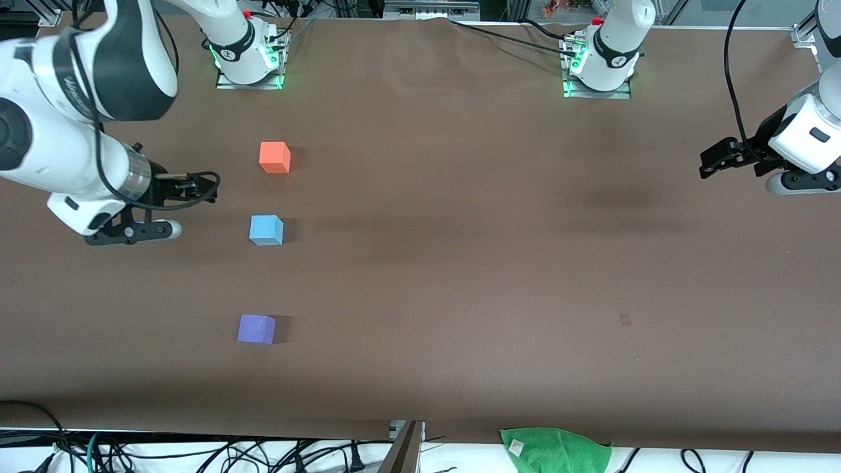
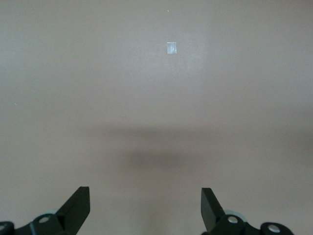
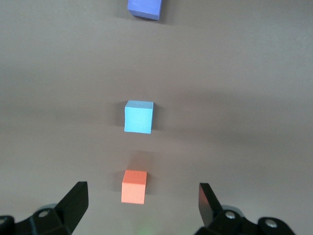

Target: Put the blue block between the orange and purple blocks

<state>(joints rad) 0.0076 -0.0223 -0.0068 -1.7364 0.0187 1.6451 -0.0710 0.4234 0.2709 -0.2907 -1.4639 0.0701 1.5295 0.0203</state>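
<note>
The blue block point(image 1: 266, 230) sits on the brown table between the orange block point(image 1: 274, 157), which lies farther from the front camera, and the purple block point(image 1: 256, 328), which lies nearer. The three stand in a row, apart from each other. My right gripper point(image 1: 209, 187) is open and empty, up in the air beside the orange and blue blocks, toward the right arm's end of the table. Its wrist view shows the orange block point(image 3: 134, 186), the blue block point(image 3: 139, 116) and the purple block point(image 3: 145, 8) below its open gripper point(image 3: 144, 203). My left gripper point(image 1: 711, 164) is open and empty and waits at the left arm's end.
A small pale tape mark point(image 1: 624, 319) lies on the table, also in the left wrist view point(image 2: 171, 48) past my open left gripper point(image 2: 145, 205). A green cloth point(image 1: 555, 450) lies at the table's edge nearest the front camera. Cables hang along that edge.
</note>
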